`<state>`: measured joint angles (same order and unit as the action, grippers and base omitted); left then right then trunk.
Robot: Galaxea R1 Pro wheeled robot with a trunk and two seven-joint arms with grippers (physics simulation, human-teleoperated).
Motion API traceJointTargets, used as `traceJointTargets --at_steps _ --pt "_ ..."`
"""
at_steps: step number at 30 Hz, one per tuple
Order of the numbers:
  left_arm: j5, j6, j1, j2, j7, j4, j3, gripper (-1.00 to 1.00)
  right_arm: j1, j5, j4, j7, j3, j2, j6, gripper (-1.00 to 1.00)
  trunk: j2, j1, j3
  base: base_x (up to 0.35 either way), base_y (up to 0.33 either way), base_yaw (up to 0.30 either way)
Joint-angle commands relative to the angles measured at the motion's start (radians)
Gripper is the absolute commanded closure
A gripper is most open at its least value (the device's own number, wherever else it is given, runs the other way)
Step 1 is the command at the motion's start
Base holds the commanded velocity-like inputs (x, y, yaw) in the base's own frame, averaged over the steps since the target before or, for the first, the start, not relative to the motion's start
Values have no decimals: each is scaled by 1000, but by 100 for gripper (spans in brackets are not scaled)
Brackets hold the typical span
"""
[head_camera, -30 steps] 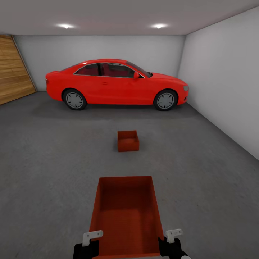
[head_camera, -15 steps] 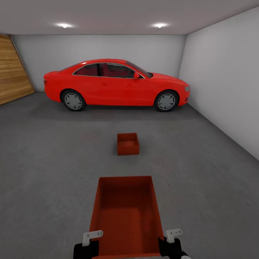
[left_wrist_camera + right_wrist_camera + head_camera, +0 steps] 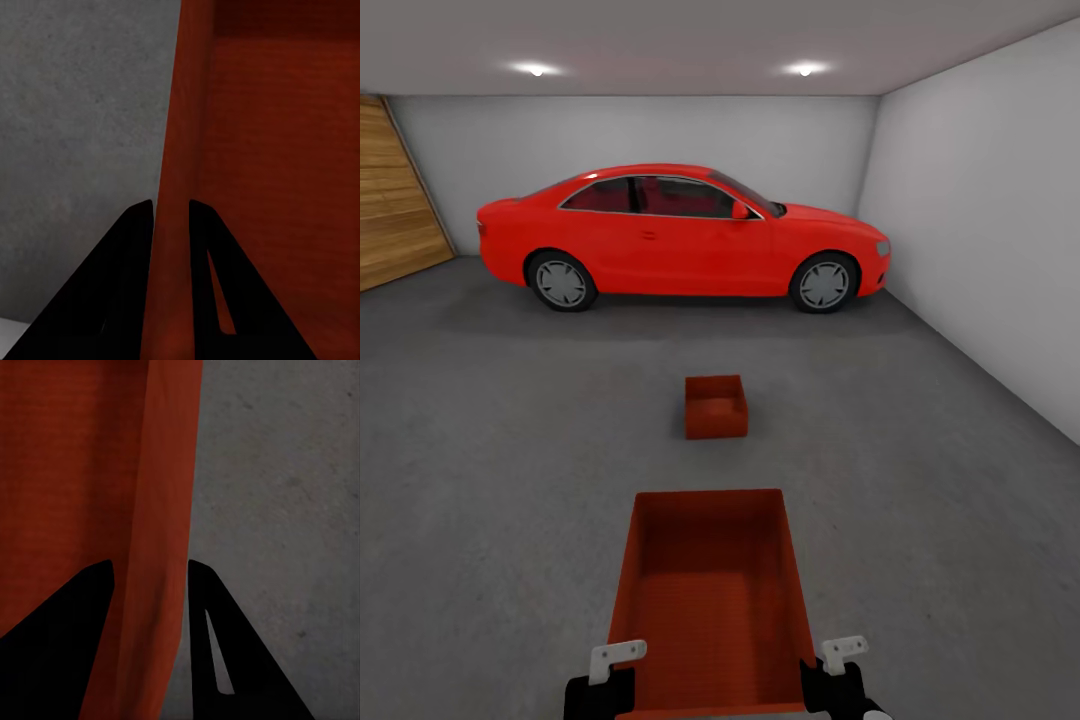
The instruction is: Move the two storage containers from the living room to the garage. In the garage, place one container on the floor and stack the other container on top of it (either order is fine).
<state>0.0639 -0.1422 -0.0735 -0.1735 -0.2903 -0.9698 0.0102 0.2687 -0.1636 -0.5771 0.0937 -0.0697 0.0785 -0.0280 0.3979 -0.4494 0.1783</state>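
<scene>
Grey concrete floor (image 3: 490, 450) is stretching through the garage, with a wooden door (image 3: 390, 200) at the left and a red car (image 3: 680, 235) parked by the back wall. One bin (image 3: 715, 407) is sitting on the floor ahead. The left gripper (image 3: 171, 214) is clamping the left wall of the carried bin (image 3: 710, 600), and the right gripper (image 3: 150, 570) is clamping its right wall. The carrying step is in hand, I think; next the robot needs to approach and lower this bin squarely onto the other.
</scene>
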Motion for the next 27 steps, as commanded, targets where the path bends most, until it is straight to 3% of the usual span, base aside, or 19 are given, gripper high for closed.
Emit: traceJointTargets --at_steps 1,7,27 --pt "-1 -9 0 -1 -10 34 8 100 1 -5 -3 12 -7 17 -31 100 2 -1 2 5 0 0" --pt "-1 -10 0 -1 -11 34 8 100 1 -5 -3 12 -7 17 -30 100 2 -1 2 151 0 0" --pt "-1 -10 0 -1 -12 34 8 100 1 -5 -3 12 -7 17 -31 100 2 -1 2 310 15 0"
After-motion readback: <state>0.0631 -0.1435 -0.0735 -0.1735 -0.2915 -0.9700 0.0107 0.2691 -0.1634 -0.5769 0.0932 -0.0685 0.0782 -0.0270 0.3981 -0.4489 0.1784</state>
